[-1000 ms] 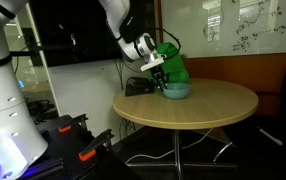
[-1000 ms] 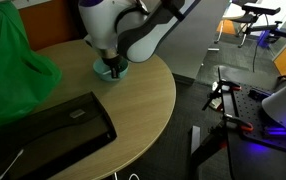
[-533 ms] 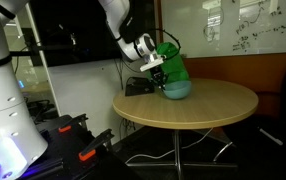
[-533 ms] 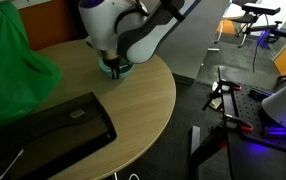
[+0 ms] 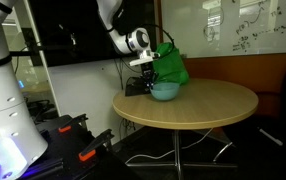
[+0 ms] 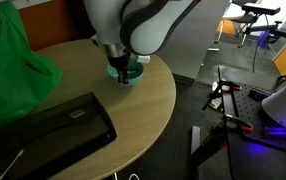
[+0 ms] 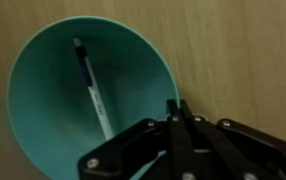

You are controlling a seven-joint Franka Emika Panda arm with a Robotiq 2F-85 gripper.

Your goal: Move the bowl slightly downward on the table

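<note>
Though half hidden under the arm (image 6: pixel 133 25) in an exterior view, bowl (image 6: pixel 112 74) rim in the closed gripper (image 7: pixel 179 108), pen (image 7: pixel 91 95) inside.

White Panda arm (image 6: pixel 133 25), black gripper (image 7: pixel 175 108).
Glossy rounded white links; at five o'clock in the wrist view, black linkage bars with round pivot pins.

Upright teal bowl (image 7: pixel 48 112) near the table (image 5: pixel 205 104) edge, pen (image 7: pixel 91 94) inside
</note>
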